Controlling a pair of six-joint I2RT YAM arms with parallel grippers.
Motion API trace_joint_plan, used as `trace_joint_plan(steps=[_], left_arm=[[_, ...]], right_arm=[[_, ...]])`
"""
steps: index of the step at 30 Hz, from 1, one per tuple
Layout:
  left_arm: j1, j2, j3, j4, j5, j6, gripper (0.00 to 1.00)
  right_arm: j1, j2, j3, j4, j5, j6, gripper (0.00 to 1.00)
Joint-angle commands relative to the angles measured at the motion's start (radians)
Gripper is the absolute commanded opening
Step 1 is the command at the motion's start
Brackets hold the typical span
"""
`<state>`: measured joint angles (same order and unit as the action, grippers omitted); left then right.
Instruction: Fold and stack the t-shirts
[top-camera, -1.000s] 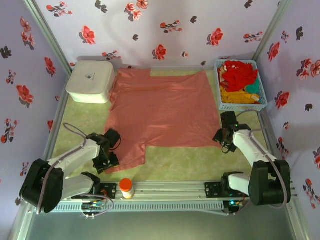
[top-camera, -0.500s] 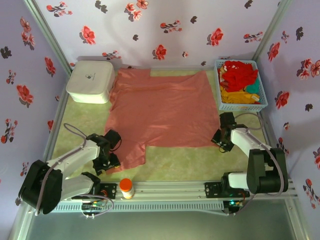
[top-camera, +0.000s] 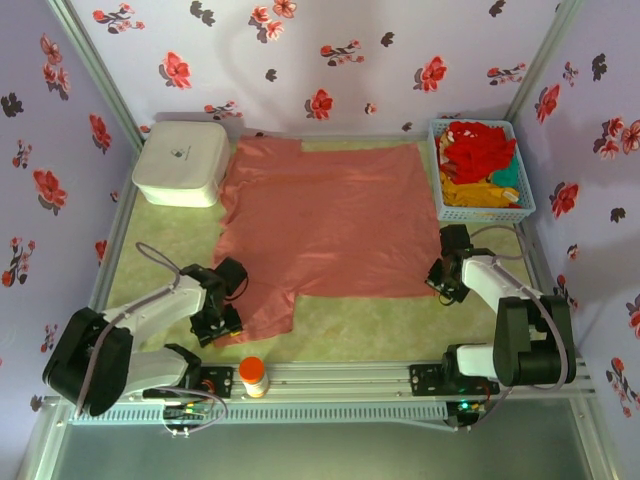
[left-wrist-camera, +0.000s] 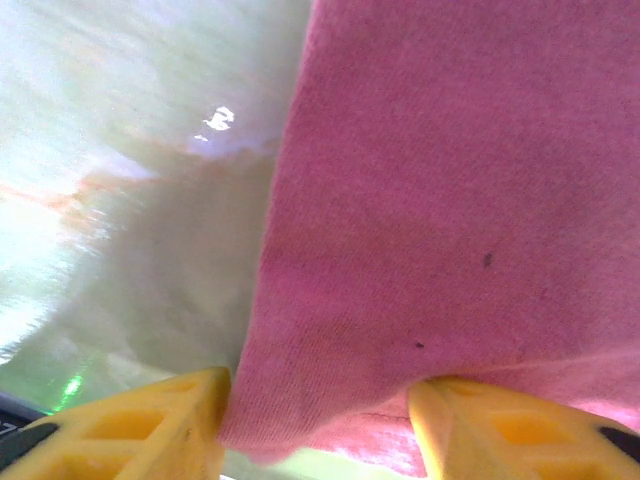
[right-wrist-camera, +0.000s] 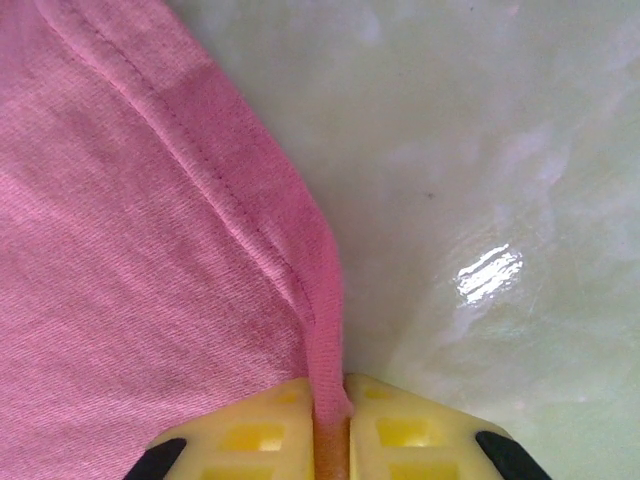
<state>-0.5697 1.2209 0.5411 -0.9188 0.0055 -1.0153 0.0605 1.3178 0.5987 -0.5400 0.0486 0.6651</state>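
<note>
A salmon-pink t-shirt (top-camera: 320, 215) lies spread flat across the middle of the table. My left gripper (top-camera: 222, 318) is at its near left corner. In the left wrist view the shirt's corner (left-wrist-camera: 420, 200) hangs between the two yellow fingers (left-wrist-camera: 150, 430), which stand well apart around my left gripper (left-wrist-camera: 320, 430). My right gripper (top-camera: 441, 284) is at the near right corner. In the right wrist view my right gripper (right-wrist-camera: 333, 430) is shut on the shirt's stitched hem (right-wrist-camera: 325, 330). Red, orange-yellow and teal t-shirts (top-camera: 478, 150) lie bunched in the basket.
A light-blue lattice basket (top-camera: 482, 212) stands at the back right, a white rounded box (top-camera: 180, 162) at the back left. An orange-capped bottle (top-camera: 252, 375) stands on the near rail between the arm bases. The table top (top-camera: 380, 320) is pale green.
My right gripper has closed on the shirt's near right hem. My left gripper has shifted a little to the right at the near left corner, and its jaws have narrowed slightly.
</note>
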Motion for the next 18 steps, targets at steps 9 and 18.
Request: trace_joint_plan(steps=[9,18], left_arm=[[-0.010,0.019,0.064,0.088,-0.057,0.027,0.03],[0.090,0.101,0.424,0.041,-0.141,0.267,0.00]], right_arm=[[0.004,0.006,0.028,0.079,-0.078,-0.022,0.00],[0.004,-0.103,0.147,0.063,-0.092,-0.055,0.00]])
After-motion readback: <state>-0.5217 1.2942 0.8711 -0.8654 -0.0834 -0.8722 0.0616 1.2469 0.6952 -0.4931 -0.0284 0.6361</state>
